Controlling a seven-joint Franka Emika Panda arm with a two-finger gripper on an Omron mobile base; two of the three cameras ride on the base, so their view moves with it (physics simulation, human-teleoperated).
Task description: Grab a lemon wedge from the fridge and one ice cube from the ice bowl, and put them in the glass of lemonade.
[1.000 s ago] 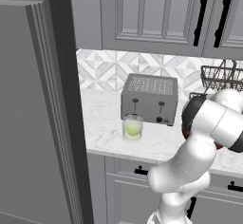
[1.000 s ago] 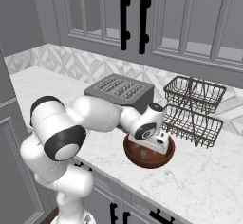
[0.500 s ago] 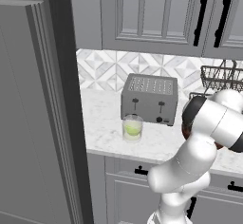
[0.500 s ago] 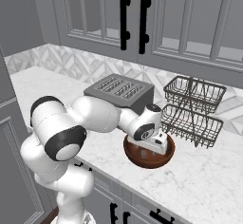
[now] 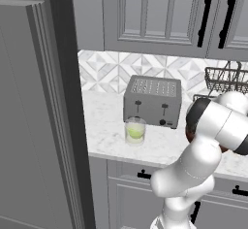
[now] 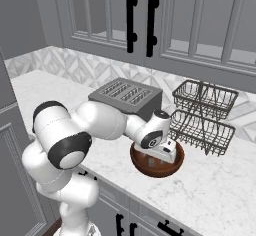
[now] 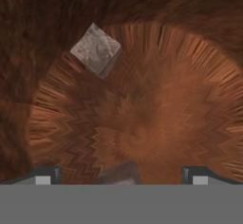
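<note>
White marble bench [image 6: 210, 190] under grey cabinets — claw [image 7: 121, 173] spread wide, holding nothing, low inside round brown wooden bowl [image 6: 172, 166]. Grey ice cube [image 7: 96, 49] sits off-centre; closing here likely misses it. Lemonade tumbler [image 5: 135, 130] waits beside toaster [image 5: 152, 101].

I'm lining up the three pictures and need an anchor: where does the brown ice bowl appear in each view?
Left base view: a sliver of the ice bowl at right, mostly behind the arm's white elbow, right of the toaster.
Right base view: centre-right on the counter, under the wrist, in front of the toaster.
Hand view: its wood-grain inside spreads across the frame, one ice cube upper left, another bottom centre.
Shared landmark: the toaster.
</note>
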